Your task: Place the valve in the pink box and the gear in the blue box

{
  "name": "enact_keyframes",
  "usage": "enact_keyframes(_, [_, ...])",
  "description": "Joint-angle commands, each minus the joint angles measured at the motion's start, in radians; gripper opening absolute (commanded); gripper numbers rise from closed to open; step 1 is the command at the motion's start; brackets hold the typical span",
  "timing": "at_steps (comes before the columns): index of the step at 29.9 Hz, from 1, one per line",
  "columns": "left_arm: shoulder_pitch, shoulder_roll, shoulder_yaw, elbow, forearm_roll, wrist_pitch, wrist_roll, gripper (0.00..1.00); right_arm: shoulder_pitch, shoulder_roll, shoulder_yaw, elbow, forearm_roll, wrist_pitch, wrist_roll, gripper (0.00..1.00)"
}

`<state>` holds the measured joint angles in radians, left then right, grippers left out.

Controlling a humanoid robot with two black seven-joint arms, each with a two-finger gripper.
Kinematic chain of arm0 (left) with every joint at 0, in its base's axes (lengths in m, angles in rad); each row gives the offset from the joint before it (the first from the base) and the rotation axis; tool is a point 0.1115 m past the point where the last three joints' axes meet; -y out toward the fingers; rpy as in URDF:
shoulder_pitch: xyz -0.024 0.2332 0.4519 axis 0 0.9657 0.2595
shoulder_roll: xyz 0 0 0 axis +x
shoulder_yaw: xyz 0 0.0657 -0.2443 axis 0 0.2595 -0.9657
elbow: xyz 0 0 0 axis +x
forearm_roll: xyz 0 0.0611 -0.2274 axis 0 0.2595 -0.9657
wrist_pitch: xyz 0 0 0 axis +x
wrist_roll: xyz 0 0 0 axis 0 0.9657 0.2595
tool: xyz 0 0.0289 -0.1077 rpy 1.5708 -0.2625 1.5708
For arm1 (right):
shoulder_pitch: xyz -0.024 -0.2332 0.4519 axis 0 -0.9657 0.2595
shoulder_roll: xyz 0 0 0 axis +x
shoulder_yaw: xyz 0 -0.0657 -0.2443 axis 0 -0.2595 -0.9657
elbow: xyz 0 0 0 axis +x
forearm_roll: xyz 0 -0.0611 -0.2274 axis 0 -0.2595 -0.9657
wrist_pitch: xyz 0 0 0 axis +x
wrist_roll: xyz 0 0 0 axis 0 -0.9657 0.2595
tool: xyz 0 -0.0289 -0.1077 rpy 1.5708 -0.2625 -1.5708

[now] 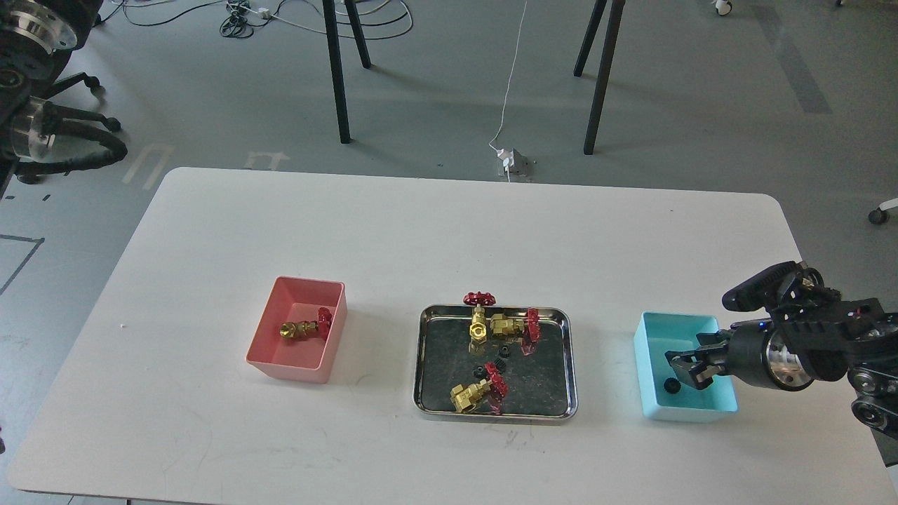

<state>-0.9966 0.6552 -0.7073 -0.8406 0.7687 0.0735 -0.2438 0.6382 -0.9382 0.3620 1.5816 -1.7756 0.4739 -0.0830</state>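
Note:
The pink box (270, 354) stands left of centre with one brass valve (303, 327) lying in it. The blue box (656, 403) stands at the right with one black gear (671, 384) on its floor. My right gripper (686, 367) hangs open and empty over the blue box, just above the gear. The steel tray (561, 403) in the middle holds three valves (479, 325), (511, 325), (477, 394) and three gears (499, 365), (480, 371). My left gripper is out of view; only thick arm parts show at the top left.
The white table (393, 231) has its far edge at the top and a rounded right corner near my right arm. Chair and stand legs and cables lie on the floor beyond it.

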Motion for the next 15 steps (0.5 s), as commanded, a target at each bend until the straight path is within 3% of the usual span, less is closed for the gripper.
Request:
enact_keyframes(1, [-0.011,0.0,0.003,0.0,0.003,-0.001,0.008,0.97,0.009,-0.008,0.095,0.034,0.126,0.005,0.0,0.8])
enact_keyframes(8, [-0.071,-0.014,0.012,0.037,-0.002,-0.001,0.015,0.97,0.015,0.071,0.414,-0.063,0.455,-0.023,-0.02,0.82])
enact_keyframes(15, [-0.148,-0.112,0.022,0.136,0.012,-0.018,0.046,0.97,0.15,0.294,0.627,-0.409,0.579,-0.159,-0.055,0.82])
